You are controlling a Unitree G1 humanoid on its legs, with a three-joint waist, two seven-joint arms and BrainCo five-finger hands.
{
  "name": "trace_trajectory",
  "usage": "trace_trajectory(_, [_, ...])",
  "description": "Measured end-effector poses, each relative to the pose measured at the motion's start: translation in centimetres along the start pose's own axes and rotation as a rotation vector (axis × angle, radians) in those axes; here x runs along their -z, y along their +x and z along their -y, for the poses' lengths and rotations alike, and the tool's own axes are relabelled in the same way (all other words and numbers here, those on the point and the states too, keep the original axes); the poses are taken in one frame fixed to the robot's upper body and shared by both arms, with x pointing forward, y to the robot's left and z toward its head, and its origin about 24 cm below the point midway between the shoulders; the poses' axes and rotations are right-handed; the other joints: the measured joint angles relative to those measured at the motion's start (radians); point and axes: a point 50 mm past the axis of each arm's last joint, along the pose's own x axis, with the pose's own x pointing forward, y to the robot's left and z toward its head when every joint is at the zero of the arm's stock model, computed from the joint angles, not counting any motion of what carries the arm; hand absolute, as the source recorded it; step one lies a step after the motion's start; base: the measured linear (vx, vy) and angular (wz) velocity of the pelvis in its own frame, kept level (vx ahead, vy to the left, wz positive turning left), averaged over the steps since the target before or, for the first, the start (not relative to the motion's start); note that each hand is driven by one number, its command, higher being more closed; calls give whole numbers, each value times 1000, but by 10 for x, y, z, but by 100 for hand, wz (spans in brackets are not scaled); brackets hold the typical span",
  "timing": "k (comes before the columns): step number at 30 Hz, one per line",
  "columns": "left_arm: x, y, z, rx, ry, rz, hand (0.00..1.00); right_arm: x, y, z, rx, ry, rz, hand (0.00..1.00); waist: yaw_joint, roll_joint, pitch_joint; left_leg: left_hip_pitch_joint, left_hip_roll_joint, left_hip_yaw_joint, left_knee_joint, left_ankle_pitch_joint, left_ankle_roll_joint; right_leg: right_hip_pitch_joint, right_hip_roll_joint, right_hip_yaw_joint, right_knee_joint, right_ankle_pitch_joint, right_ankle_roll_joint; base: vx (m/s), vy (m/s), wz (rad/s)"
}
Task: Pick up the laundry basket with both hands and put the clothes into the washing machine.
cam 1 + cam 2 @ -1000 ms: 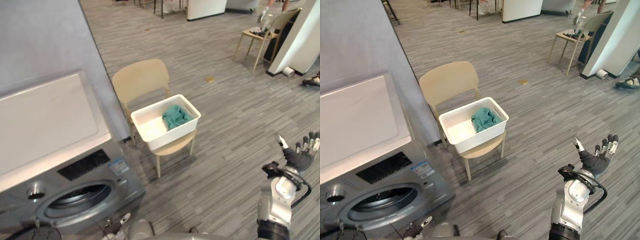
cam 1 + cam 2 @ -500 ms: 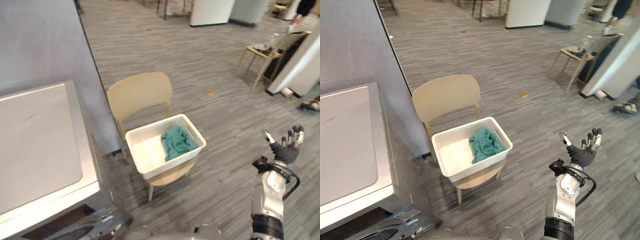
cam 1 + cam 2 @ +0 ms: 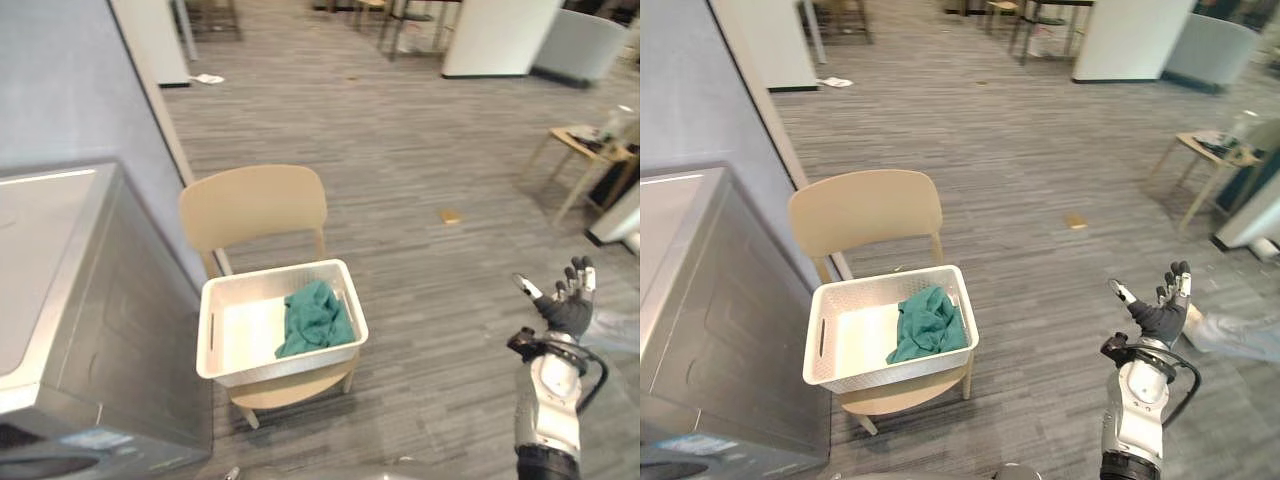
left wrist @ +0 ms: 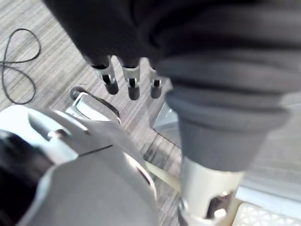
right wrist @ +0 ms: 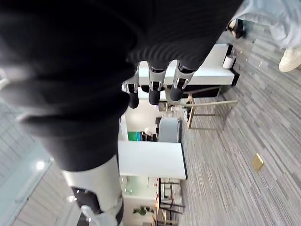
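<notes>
Laundry basket (image 3: 288, 364) sits on the seat of a pale wooden chair (image 3: 254, 204), just beside the washing machine (image 3: 70, 300), which stands to my left of it. The green clothes (image 3: 314, 318) lie bunched inside, toward the basket's right end and against its wall, with the rest of the floor of the basket bare. Right hand (image 3: 566, 304) is raised well out to the right of the chair, fingers spread and straight, holding nothing. Left hand (image 4: 133, 83) shows in its own wrist view low by my body, fingers (image 4: 111, 81) extended and likewise empty. Neither hand is near the basket. Handling judgement: white perforated plastic, rigid walls with a rolled rim, and only one small soft bundle in it, so I expect it to be light, with a slight bias toward the right end. The smooth plastic could slip against straight fingers. A slot handle shows in the left short wall; I assume a matching one on the right wall, though the cloth partly hides that side. Best hold: one hand per short end, fingers curled into the slots or under the rim, lifted level so the cloth stays put
</notes>
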Motion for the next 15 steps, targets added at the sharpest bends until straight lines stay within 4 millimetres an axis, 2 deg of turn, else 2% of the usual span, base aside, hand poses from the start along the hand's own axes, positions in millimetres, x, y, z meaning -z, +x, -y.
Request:
trace_trajectory(1, [3, -1, -1, 1, 6, -7, 0, -2, 2, 3, -19, -34, 13, 0, 2, 1, 1, -6, -9, 76, 5, -6, 5, 25, 8, -30, -38, 9, -10, 53, -195, 76])
trace_trajectory(4, [5, -1, -1, 21, 16, -15, 0, -6, 7, -2, -107, -98, 27, 0, 5, -3, 3, 2, -30, 111, -93, 4, -5, 51, 22, -79, -108, 41, -13, 5, -36, 52])
trace_trajectory(6, [6, -1, 0, 34, 19, -16, 0, -6, 7, -6, -154, -133, 25, 0, 3, -4, 7, 39, -61, 121, -190, 33, -63, 71, 20, -96, -160, 78, -1, 0, 74, 31])
trace_trajectory(7, [3, -1, 1, 49, 33, -7, 0, -4, 6, -9, -183, -154, 13, 0, 5, 0, 9, 60, -85, 122, -238, 56, -103, 83, 10, -101, -190, 99, 10, -29, 127, 22])
trace_trajectory(8, [-1, -1, 3, 64, 58, 9, 0, -1, 5, -12, -212, -173, 1, 0, 4, -7, 16, 61, -110, 119, -274, 67, -120, 83, -6, -112, -200, 112, 19, -49, 137, 26])
trace_trajectory(11, [-7, 1, 5, 94, 103, 24, 0, 4, 0, -19, -278, -210, -15, 0, 3, -16, 27, 54, -150, 98, -310, 73, -127, 86, -36, -135, -232, 139, 41, -54, 138, 31])
trace_trajectory(15, [-19, 2, 10, 135, 153, 61, 0, 25, -10, -38, -450, -337, -78, 0, 12, -24, 39, 16, -199, 68, -311, 73, -122, 90, -74, -165, -248, 159, 65, -68, 111, 28])
